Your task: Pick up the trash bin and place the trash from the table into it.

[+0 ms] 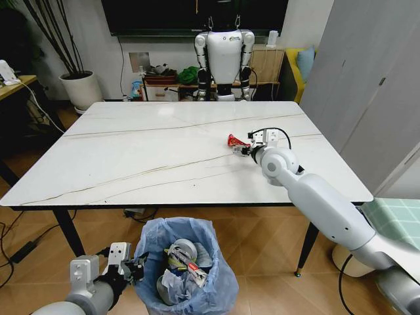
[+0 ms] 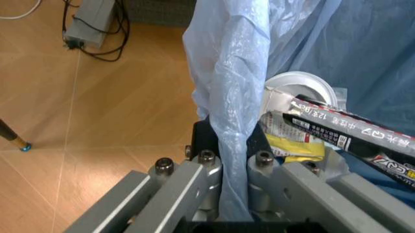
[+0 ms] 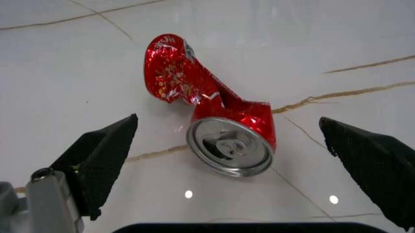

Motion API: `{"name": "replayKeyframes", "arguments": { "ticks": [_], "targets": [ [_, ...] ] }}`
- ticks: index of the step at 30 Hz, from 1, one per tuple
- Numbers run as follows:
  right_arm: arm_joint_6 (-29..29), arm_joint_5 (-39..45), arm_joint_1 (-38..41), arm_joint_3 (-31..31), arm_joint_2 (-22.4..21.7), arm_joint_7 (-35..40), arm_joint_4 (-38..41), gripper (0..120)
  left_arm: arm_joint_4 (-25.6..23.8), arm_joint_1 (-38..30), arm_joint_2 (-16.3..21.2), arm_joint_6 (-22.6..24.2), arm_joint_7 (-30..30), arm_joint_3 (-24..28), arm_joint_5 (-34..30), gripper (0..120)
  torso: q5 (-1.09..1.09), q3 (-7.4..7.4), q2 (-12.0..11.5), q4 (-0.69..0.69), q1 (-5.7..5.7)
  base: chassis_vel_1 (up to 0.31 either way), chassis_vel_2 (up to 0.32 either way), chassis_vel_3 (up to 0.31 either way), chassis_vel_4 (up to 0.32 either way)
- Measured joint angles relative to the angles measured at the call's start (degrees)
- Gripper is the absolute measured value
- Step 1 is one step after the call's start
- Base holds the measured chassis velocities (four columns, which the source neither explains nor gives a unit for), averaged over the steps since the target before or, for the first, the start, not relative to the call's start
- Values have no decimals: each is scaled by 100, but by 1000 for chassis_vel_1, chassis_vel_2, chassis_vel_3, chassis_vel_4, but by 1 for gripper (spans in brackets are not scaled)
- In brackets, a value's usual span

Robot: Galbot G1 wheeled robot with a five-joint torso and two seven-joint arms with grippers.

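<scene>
**Last can on the counter, bin held ready below**

At the lower left of the head view, the left gripper has its fingers closed on the rim of the trash bin, pinching a fold of the light-blue plastic bag. The bin sits at the bottom centre of that frame, below the near edge of the counter. Inside it lie a white round lid, a yellow wrapper and a dark stick-like wrapper.

Right of centre on the counter lies the crushed red can. The right gripper hovers just beside it, its fingers spread wide to either side of the can and apart from it.

The can should be light, thin-walled and already buckled, so it needs little force. Its flattened upper part looks sharp-edged and slick, and could slip on the glossy top. The rounder end with the pull-tab seems the firmer place to take hold, across its width.
</scene>
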Motion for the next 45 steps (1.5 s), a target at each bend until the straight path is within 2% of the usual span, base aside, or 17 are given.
{"name": "replayKeyframes", "arguments": {
  "ticks": [15,20,26,28,29,32,36,45],
  "targets": [
    [61,-1,59,-51,166,76,-214,100,0,-15,-2,0,7,-19,8,0,0,0,0,0,0,0,0,0,0],
    [71,-8,53,-72,205,76,-244,97,0,-22,16,0,8,-45,-5,0,0,0,0,0,0,0,0,0,0],
    [91,-91,67,-86,222,49,-290,79,0,-31,10,0,9,-44,-6,0,0,0,0,0,0,0,0,0,0],
    [104,-152,57,-92,201,-11,-290,66,0,-41,8,0,9,-35,-6,0,0,0,0,0,0,0,0,0,0],
    [104,-152,57,-92,201,-11,-290,66,0,-41,8,0,9,-35,-6,0,0,0,0,0,0,0,0,0,0],
    [104,-191,44,-101,193,-37,-291,52,0,-56,10,0,9,-34,-6,0,0,0,0,0,0,0,0,0,0],
    [104,-245,30,-109,183,-82,-284,43,0,-63,23,0,9,-45,-13,0,1,0,0,0,0,0,0,0,0],
    [108,-349,-3,-111,161,-147,-245,43,0,-81,29,0,9,-48,-22,0,1,0,0,0,0,0,0,0,0]
  ]
}}
